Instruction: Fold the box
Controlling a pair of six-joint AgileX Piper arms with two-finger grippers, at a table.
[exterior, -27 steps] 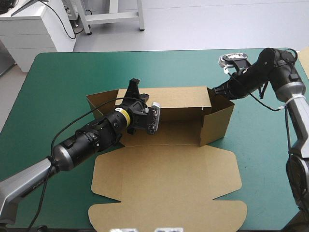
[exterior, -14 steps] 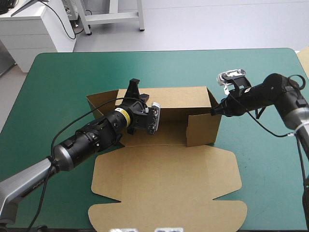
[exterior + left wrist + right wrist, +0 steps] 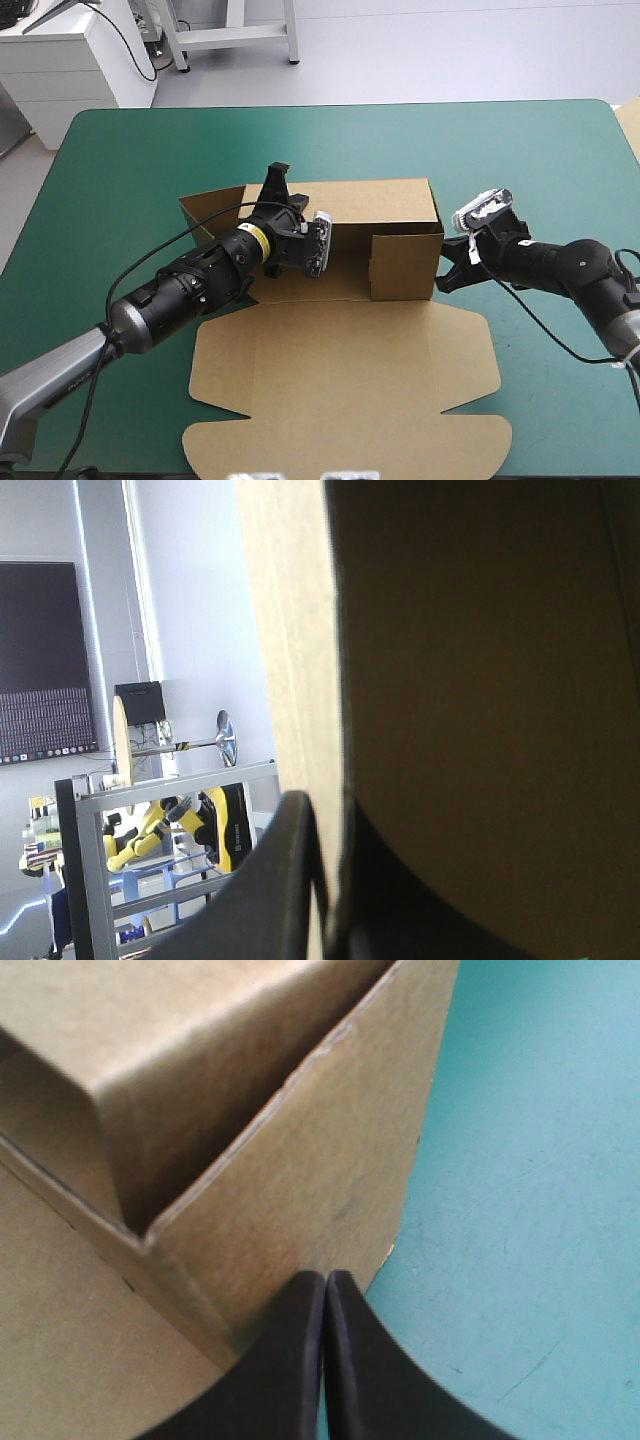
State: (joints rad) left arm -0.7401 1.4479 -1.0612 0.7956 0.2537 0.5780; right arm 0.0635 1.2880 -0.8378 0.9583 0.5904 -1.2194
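**Board half-raised, with an arm at each end**

Surface [image 3: 120, 170], teal-green, carries the brown box [image 3: 345, 330] at its middle. The box's long axis runs from the left arm's side across to the right arm's. Its largest part, the lid [image 3: 340, 410], lies flat on the near side of both pairs of jaws. Beyond it the back wall [image 3: 375, 205] stands upright. The right end wall [image 3: 330, 1150] is also up, with its corner tab [image 3: 405, 265] turned in along the front. At the opposite end the left flap [image 3: 205, 215] leans outward and is not yet brought up.

The left arm [image 3: 180, 290] reaches over the box floor. The left jaws are clamped on the top edge of the back wall, with the board between them and one black finger [image 3: 275, 890] on each face.

The right arm [image 3: 570, 265] lies low over the surface. The right jaws are pressed together into a single point and hold nothing. Their tip touches the outside of the right end wall, low down near its front corner.

The box lies straight ahead of the right jaws, which point roughly along its long axis. Any push from them would probably run lengthwise into that end wall, and the left clamp looks placed to stop the board sliding. The left flap sits just beside the left jaws, on their outer side, and well apart from the right jaws. The left arm is therefore the nearer one for raising it.
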